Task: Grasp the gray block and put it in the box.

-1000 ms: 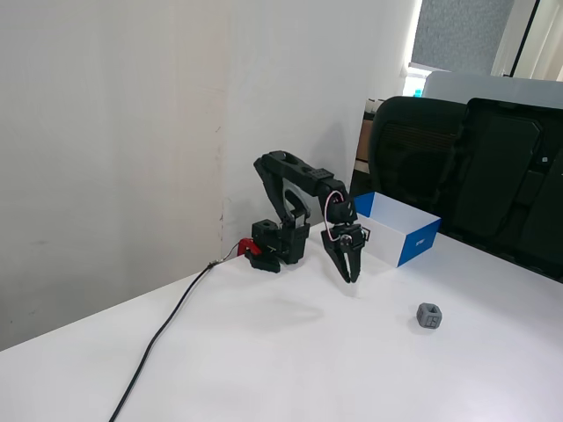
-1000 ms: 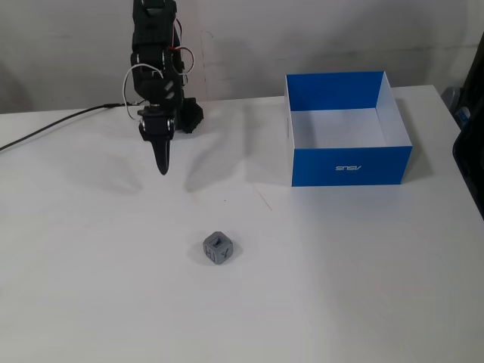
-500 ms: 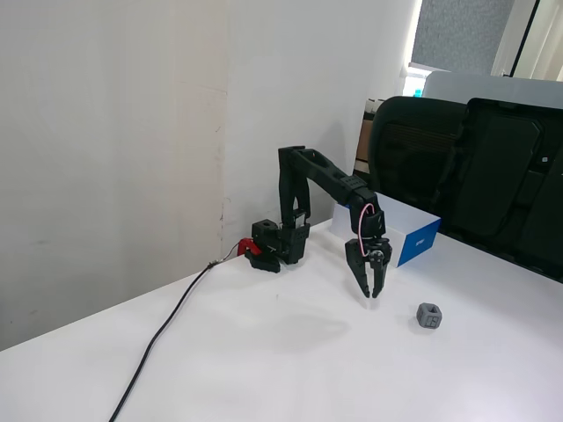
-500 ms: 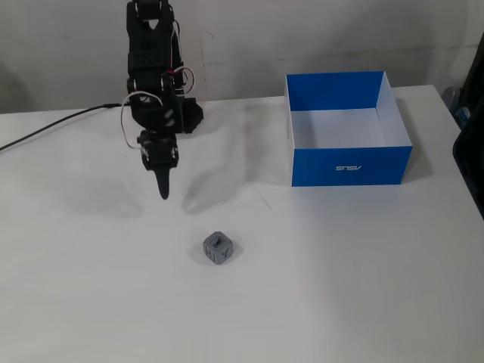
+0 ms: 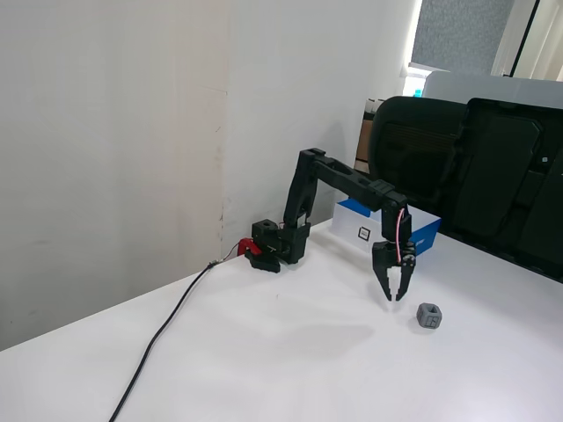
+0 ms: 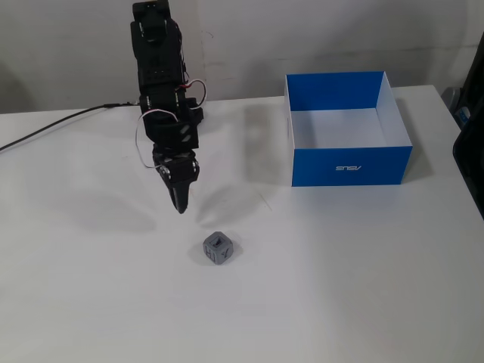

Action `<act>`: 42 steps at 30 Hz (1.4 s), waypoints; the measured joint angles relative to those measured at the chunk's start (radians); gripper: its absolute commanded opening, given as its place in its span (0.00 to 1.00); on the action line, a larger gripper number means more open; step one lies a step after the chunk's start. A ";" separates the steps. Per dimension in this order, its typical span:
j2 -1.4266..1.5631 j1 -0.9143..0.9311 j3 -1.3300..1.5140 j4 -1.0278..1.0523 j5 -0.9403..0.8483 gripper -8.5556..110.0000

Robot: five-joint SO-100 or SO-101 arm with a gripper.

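Note:
The gray block [image 5: 429,316] is a small dark-gray cube lying on the white table, and it also shows in the other fixed view [image 6: 218,248]. My gripper [image 5: 393,298] points straight down and hovers just above the table, a short way left of the block in this view. In the other fixed view, the gripper [image 6: 181,206] is up and to the left of the block. Its jaws are slightly apart and hold nothing. The box [image 5: 427,236] stands behind the arm. In the other fixed view the box [image 6: 333,168] is at the upper right, blue outside, white inside, and empty.
The arm's base [image 5: 274,246] with a red clamp stands near the wall. A black cable [image 5: 167,334] runs from it across the table to the front left. A black chair [image 5: 475,167] stands behind the table's far edge.

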 measured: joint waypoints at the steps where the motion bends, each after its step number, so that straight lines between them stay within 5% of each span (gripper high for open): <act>1: -0.014 0.002 -0.023 0.009 -0.002 0.10; 15: -0.196 0.011 -0.253 0.061 -0.006 0.26; 42: -0.540 0.077 -0.707 0.290 -0.040 0.34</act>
